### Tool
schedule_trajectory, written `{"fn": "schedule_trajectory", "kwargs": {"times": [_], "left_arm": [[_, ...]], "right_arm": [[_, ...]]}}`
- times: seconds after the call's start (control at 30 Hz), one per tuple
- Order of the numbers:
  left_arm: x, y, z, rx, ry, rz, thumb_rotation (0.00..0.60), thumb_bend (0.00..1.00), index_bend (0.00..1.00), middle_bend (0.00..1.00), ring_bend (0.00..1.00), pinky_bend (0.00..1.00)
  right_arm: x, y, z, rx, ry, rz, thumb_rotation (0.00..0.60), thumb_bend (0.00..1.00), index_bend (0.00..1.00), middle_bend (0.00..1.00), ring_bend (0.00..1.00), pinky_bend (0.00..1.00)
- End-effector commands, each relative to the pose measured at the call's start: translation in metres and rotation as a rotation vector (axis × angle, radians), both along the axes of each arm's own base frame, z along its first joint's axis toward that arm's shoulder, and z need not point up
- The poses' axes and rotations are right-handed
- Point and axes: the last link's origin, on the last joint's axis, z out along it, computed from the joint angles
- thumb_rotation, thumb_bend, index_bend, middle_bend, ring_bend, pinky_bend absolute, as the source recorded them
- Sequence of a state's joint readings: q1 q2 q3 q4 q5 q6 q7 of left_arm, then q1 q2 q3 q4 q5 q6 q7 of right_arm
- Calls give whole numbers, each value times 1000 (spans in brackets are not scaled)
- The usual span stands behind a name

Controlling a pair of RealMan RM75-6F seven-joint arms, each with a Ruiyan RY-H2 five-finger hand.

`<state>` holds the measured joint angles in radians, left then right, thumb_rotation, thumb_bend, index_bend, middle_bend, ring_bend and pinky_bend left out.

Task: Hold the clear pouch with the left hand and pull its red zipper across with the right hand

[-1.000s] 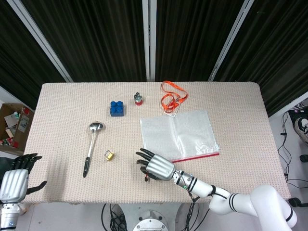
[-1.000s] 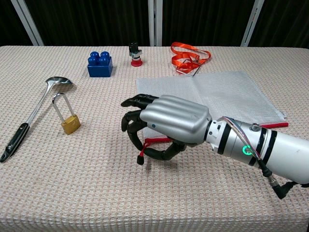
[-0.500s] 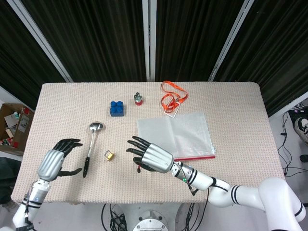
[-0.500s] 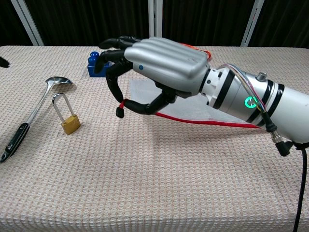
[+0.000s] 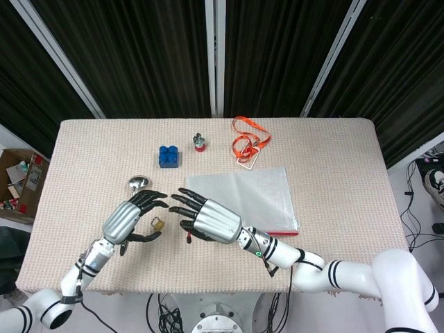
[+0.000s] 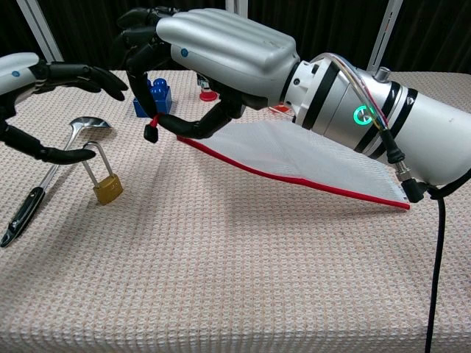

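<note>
left hand [image 5: 129,220] moved in | right hand [image 6: 213,51] lifts zipper [image 6: 152,133]

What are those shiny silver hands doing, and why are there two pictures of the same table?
They belong to a robot with two arms. One picture looks down from its head, the other looks forward from its chest, so you see the same table twice.

The right hand pinches the red zipper pull and lifts one end of the clear pouch off the cloth. The left hand hovers with its fingers spread and holds nothing yet.

Also on the table: a ladle, a small brass padlock, a blue toy brick, an orange strap and a little red-based thing too small to name.
</note>
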<state>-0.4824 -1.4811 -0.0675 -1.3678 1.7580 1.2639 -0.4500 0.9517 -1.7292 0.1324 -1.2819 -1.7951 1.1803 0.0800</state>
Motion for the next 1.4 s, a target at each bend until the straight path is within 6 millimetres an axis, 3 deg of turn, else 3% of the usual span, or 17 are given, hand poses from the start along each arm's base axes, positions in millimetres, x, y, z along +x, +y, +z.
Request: {"fn": "schedule_trajectory", "kwargs": {"times": [0.03,0.43,0.8,1.17,1.4], "left_arm": [[13,3,-8,-33,-23,-30,600,213,307,161,129,143],[44,17,-29,-133,-51,-79,600,277,355,161,129,143],[51,20,-37,-166,-91,-70,600,336,454,170,130,143],[55,23,-40,-169,-140,-65,600,338,469,176,129,143],[54,25,-42,-168,-157,-54,600,340,541,195,129,143]], "right_arm": [[2,0,1,5,-13,-2,600,477,813,189,0,0],[15,-3,5,21,-54,-8,600,477,812,190,0,0],[13,-5,8,16,-64,-15,600,477,813,190,0,0],[13,-6,9,19,-63,-17,600,477,813,189,0,0],[15,-6,8,26,-70,-19,600,477,813,190,0,0]]}}
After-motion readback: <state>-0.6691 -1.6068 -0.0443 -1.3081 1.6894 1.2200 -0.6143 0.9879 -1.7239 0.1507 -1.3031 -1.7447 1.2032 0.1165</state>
